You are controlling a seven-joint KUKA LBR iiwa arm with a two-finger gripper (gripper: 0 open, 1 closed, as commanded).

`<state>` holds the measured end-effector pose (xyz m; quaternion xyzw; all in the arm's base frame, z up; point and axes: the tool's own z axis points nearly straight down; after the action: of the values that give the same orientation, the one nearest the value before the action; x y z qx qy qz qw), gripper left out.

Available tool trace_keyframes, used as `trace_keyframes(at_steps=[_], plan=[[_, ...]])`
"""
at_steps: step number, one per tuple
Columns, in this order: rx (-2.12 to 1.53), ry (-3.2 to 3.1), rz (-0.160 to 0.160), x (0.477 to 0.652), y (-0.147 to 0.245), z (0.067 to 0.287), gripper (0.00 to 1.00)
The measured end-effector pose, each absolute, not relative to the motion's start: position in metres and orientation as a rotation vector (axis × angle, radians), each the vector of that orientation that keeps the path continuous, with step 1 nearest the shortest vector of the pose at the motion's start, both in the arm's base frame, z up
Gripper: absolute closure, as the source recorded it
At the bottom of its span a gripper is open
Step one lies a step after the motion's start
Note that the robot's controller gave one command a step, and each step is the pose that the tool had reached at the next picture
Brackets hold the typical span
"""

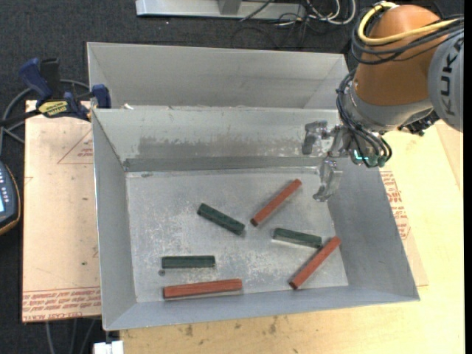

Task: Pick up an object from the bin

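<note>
My gripper (pixel 324 183) hangs at the right side of the bin, near the back wall and above the floor. Just to its lower left lies a red bar (pixel 276 202), set at a slant. A dark green bar (pixel 296 237) rests below the gripper, with a second red bar (pixel 315 262) slanting beside it toward the front right. The gripper touches none of them.
Another dark green bar (pixel 220 219) lies near the middle of the bin. A third green bar (pixel 188 262) and a long red bar (pixel 202 289) lie flat at the front left. The arm's orange cover sits above the bin's right rim.
</note>
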<state>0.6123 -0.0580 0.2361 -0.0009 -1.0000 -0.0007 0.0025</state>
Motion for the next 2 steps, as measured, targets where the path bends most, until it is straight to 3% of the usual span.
trace_keyframes(at_steps=[1, 2], plan=[[0.034, -3.132, -0.002, 0.6096, -0.0497, 0.0670, 0.00], [0.036, -3.147, 0.000, 0.6127, -0.0498, 0.0714, 1.00]])
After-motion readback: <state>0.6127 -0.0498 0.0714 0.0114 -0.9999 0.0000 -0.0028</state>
